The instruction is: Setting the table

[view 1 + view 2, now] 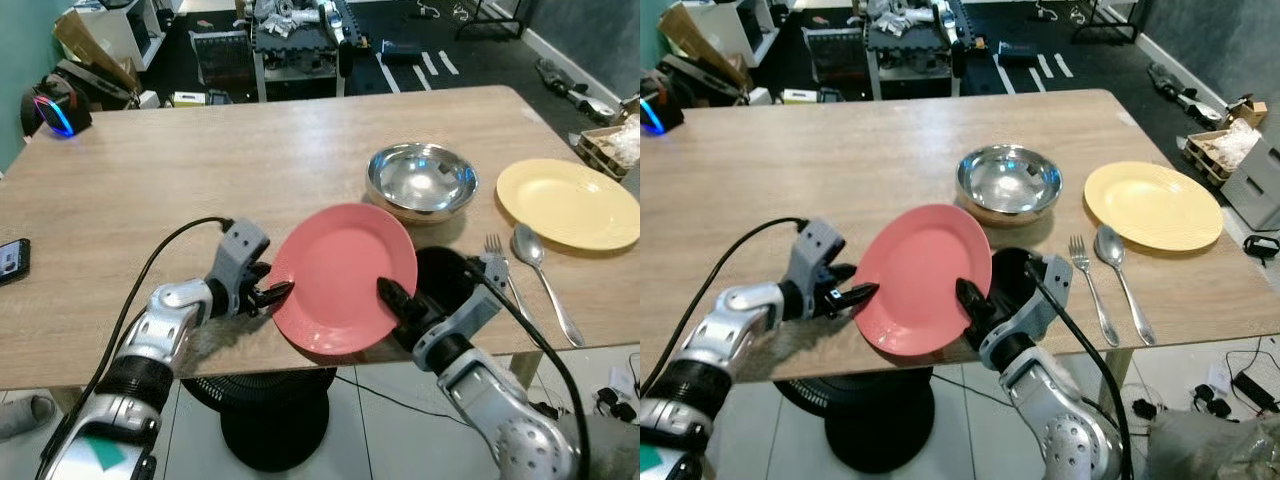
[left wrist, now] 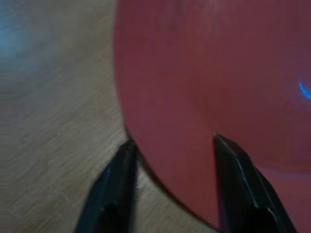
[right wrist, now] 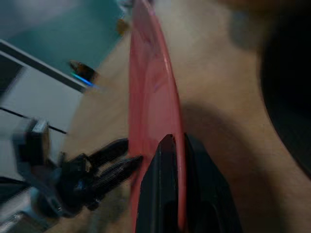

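A pink plate [image 1: 340, 275] hangs tilted over the near edge of the wooden table [image 1: 200, 170]. My right gripper [image 1: 392, 295] is shut on the plate's right rim; in the right wrist view its fingers [image 3: 163, 160] pinch the rim from both sides. My left gripper [image 1: 275, 293] is at the plate's left rim and stands open. In the left wrist view one finger [image 2: 228, 160] lies over the plate [image 2: 209, 73] and the other over the table.
A steel bowl [image 1: 421, 180] sits behind the pink plate, with a yellow plate [image 1: 568, 203] to its right. A fork [image 1: 505, 270] and spoon [image 1: 540, 270] lie near the front right. A black round dish [image 1: 445, 275] is by my right wrist. A phone [image 1: 12, 258] lies far left.
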You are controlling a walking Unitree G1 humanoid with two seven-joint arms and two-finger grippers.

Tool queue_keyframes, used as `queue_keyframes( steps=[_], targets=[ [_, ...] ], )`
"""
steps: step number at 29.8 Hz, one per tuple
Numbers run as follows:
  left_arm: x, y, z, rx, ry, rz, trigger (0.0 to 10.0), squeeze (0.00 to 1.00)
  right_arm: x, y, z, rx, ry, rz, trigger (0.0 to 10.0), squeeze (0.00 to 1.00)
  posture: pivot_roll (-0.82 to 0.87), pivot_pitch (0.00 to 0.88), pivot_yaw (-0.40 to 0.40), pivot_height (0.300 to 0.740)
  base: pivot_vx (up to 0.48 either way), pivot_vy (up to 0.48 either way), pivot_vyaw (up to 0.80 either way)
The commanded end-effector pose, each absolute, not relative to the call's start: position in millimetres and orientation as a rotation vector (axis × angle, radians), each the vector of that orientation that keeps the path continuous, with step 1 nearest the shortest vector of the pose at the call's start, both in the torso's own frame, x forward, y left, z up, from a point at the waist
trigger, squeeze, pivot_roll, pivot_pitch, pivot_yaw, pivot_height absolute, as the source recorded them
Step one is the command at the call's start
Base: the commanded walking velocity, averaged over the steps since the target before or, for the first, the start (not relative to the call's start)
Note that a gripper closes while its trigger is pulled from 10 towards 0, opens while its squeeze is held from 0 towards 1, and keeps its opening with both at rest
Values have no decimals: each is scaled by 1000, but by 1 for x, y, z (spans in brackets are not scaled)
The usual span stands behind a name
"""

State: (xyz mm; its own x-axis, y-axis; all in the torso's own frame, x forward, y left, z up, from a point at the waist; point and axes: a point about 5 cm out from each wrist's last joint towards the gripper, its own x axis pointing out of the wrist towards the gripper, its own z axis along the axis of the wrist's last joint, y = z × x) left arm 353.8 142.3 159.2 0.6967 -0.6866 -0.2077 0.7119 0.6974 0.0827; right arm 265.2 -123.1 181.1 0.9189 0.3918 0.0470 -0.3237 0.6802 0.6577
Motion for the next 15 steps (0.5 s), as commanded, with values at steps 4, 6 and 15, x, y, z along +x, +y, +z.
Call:
queue_keyframes(
  steps=[4,6,15],
  targets=[
    [334,131,219,51,-68,-883,10000,0,254,-105,208,732,-8,608,10000,0,-110,101,140,740,0,0,0],
    [325,135,244,-4,-149,-875,10000,0,255,-107,218,706,-72,605,10000,0,-91,78,144,740,0,0,0],
    [304,159,274,13,-250,-735,10000,0,273,-138,249,556,-311,353,10000,0,-65,31,150,740,0,0,0]
  ],
)
